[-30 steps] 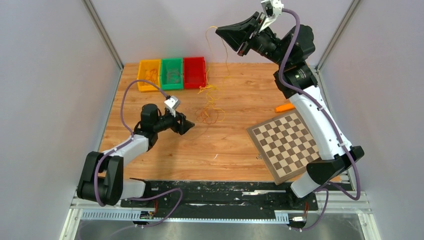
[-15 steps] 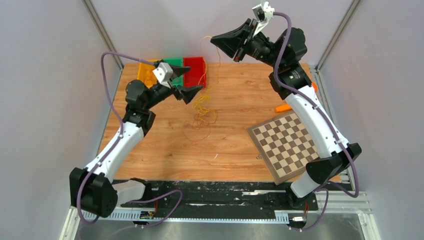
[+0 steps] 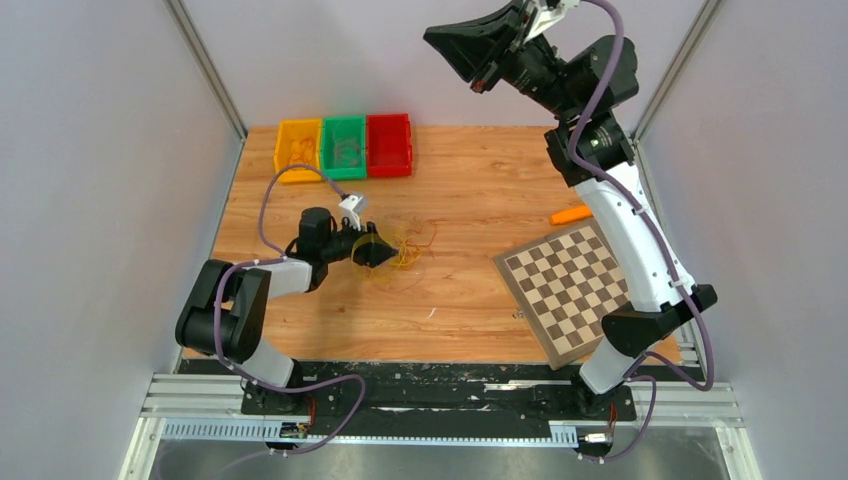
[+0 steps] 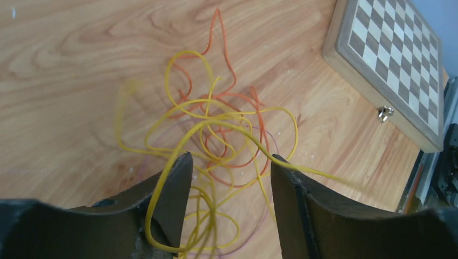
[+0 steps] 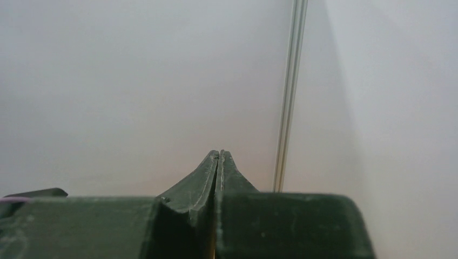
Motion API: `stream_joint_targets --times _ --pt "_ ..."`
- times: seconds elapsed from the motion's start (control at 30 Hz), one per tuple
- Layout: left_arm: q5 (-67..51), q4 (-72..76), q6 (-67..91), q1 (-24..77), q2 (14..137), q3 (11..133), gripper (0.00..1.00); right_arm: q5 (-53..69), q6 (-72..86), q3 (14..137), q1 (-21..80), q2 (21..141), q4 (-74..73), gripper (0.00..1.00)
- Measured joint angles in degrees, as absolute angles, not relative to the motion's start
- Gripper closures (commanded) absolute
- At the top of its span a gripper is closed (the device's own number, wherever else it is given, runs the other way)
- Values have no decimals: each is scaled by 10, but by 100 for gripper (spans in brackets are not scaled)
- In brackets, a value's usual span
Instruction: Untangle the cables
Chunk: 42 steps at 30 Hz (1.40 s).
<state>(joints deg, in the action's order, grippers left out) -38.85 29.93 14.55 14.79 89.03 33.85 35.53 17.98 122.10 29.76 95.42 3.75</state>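
A loose knot of very thin, curly cables (image 3: pixel 404 246) lies on the wooden counter (image 3: pixel 480 180), just to the 9 o'clock side of its centre. Yellow strands dominate, looping over orange ones and a faint reddish one. In the left wrist view, one orange loop pokes out toward 12 o'clock and a yellow strand trails toward 4 o'clock.

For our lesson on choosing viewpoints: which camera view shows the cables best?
Left wrist: the cables fill the frame, yellow and orange loops distinct, at the open left gripper. The top view shows only a small tangle. The right wrist view shows none.
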Motion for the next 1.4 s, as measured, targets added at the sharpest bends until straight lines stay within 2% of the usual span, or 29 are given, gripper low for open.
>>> stream_joint_targets --times 0.03,0.1,0.17,0.2,0.23,0.3,0.33,0.37,0.43,0.47,0.5,0.53,0.6,0.7,0.8,1.0,1.2,1.33,1.4 --pt "-389 293 153 139 887 327 25 350 180 1230 297 954 39 100" --pt "-390 288 164 133 875 316 24 342 180 1242 295 954 47 100" --pt "-392 285 168 134 848 307 33 339 179 1242 294 951 51 100" --pt "-394 285 168 134 835 305 42 339 179 1239 294 951 50 99" --pt "-396 285 166 134 820 302 46 340 175 1231 294 949 50 90" --pt "-401 286 160 134 788 300 59 344 162 1192 294 938 41 57" --pt "-405 285 156 134 773 300 66 347 157 1158 294 926 36 44" --pt "-407 286 153 134 761 300 67 355 149 1112 292 911 30 33" --pt "-418 285 148 134 735 300 67 379 119 1007 290 883 4 19" --pt "-424 282 148 134 724 302 60 391 108 967 289 878 -13 16" --pt "-429 279 149 134 716 306 56 400 94 931 288 876 -30 15" --pt "-431 274 149 134 710 312 46 405 79 901 287 876 -46 16" --pt "-427 253 146 133 703 328 37 412 44 834 287 876 -91 17" --pt "-432 181 115 119 687 354 32 414 1 772 285 876 -146 19" --pt "-465 56 10 103 662 382 29 415 -26 754 283 877 -178 19" --pt "-507 -212 -205 100 628 427 29 425 -50 740 269 877 -192 20" --pt "-469 -344 -311 111 674 430 31 429 -60 739 256 884 -199 21" --pt "-425 -361 -336 145 733 433 40 430 -64 739 255 891 -203 21" --pt "-408 -361 -338 159 756 434 54 430 -66 739 255 892 -206 20"
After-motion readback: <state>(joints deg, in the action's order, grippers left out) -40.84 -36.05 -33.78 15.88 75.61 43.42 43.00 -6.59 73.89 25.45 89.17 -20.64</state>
